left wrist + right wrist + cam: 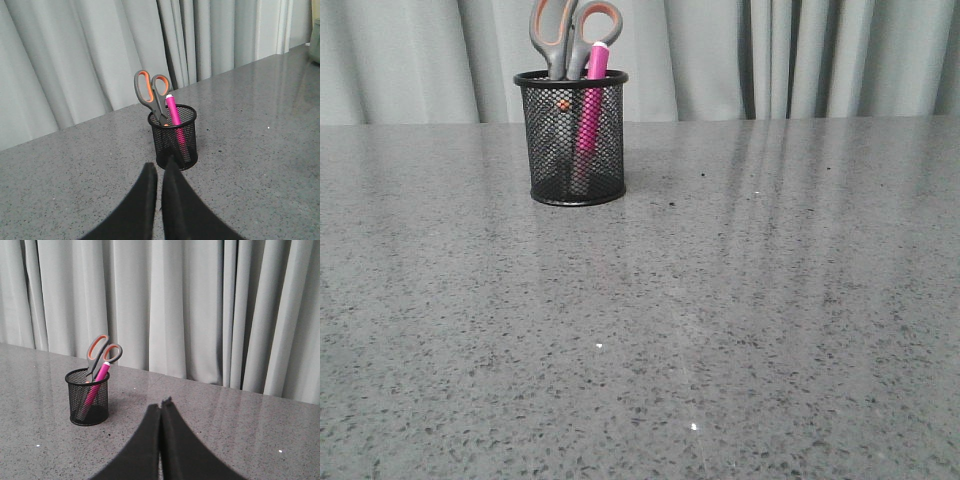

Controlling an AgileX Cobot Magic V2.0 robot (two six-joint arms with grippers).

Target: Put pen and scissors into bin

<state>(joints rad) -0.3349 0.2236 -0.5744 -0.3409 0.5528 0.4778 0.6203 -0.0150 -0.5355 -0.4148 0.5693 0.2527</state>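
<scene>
1. I see the bin (570,137) standing upright on the grey table (740,300), with the scissors (572,36) blades-down inside it, handles above its rim.
2. The pen (590,115) leans inside the bin, just beside the scissors.
3. My left gripper (160,170) sits well apart from the bin, fingers pressed together, holding nothing.
4. My right gripper (160,410) is well apart from the bin, likewise closed and empty.
</scene>
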